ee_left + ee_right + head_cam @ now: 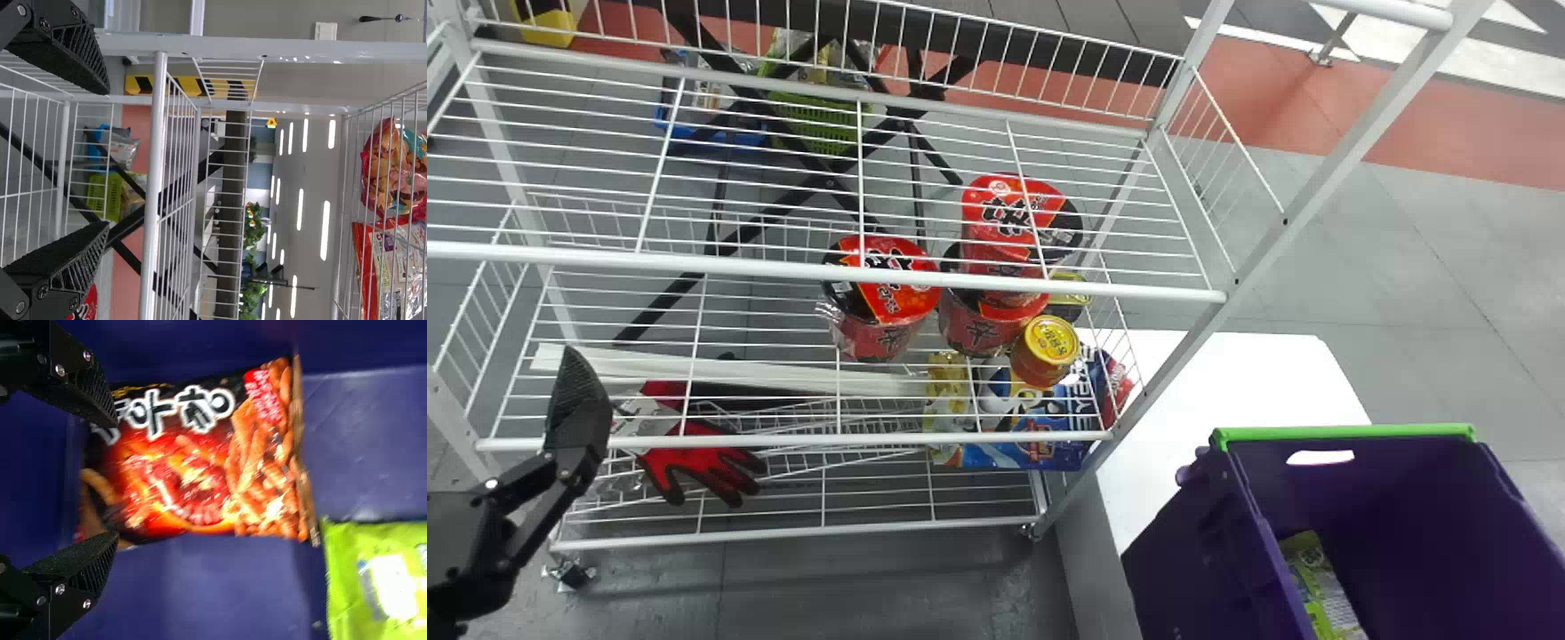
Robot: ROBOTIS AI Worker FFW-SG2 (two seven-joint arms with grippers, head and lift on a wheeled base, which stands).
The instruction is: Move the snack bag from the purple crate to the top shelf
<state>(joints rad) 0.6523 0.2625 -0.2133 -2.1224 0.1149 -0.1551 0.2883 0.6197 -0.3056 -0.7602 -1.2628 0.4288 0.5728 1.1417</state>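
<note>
Head: purple plastic crate with green rim (1200, 533), beside white wire rack (827, 271).
Left wrist: left gripper (108, 159) idle, wide.
Right wrist: right gripper (116, 480) wide at glossy red-and-black snack bag (193, 467) in crate; depth hard to judge. I'd centre, lower slowly, pinch 1 fold gently.

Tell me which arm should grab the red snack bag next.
Right, I'd judge: the right claw is open close to the snack bag in the crate; the left claw is by the shelf.

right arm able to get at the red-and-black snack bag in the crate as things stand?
Likely yes: the right gripper is open, facing the snack bag, nothing seen between them; the green packet lies to one side.
</note>
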